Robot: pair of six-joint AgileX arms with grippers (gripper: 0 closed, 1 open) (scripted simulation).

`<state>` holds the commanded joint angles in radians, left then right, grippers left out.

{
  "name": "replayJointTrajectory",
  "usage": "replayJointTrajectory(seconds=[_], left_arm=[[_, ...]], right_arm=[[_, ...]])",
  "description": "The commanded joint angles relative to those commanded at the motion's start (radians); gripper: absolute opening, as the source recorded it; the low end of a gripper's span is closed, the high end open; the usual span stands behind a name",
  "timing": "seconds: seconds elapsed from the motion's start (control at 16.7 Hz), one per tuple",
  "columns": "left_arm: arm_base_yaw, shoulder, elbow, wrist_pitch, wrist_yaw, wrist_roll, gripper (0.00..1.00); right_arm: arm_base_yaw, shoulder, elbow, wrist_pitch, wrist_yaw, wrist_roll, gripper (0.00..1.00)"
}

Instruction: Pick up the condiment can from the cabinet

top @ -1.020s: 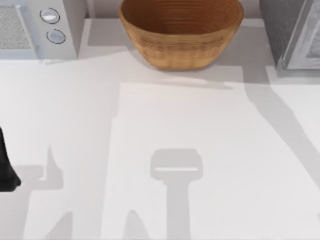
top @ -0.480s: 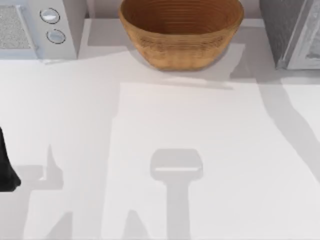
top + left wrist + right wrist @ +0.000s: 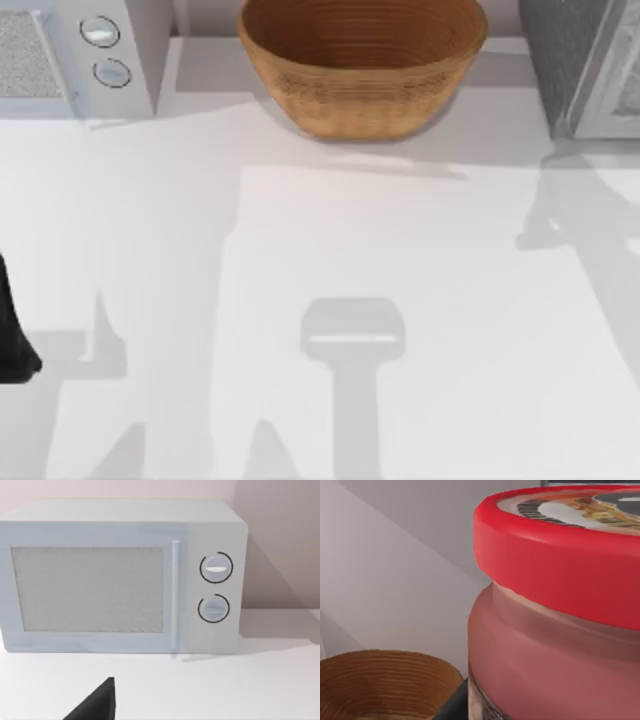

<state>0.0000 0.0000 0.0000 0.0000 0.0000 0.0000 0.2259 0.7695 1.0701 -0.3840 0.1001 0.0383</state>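
Close in the right wrist view, condiment can (image 3: 555, 630), wicker basket (image 3: 385, 682) behind, jaws' state untellable

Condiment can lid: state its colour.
Red, on the condiment can; its lid shows best in the right wrist view.

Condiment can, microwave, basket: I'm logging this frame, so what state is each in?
condiment can: upright, red lid on, close before the right wrist camera.
microwave: door closed, standing on the table.
wicker basket: upright, nothing seen inside.
left gripper: parked at the table's left edge.
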Motion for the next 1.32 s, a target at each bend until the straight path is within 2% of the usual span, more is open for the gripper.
replayJointTrajectory(seconds=[0.3, 0.6, 0.84, 1.32], left_arm=[[0.000, 0.000, 0.000, 0.000, 0.000, 0.000, 1.00], [0.000, 0.000, 0.000, 0.000, 0.000, 0.000, 1.00], [0.000, 0.000, 0.000, 0.000, 0.000, 0.000, 1.00], [0.000, 0.000, 0.000, 0.000, 0.000, 0.000, 1.00]], right_arm=[[-0.118, -0.378, -0.589, 0.179, -0.087, -0.015, 0.00], [-0.201, -0.671, -0.962, 0.330, -0.107, -0.032, 0.00], [-0.226, -0.769, -1.069, 0.384, -0.100, -0.038, 0.00], [-0.206, -0.741, -1.053, 0.411, -0.104, -0.037, 0.00]])
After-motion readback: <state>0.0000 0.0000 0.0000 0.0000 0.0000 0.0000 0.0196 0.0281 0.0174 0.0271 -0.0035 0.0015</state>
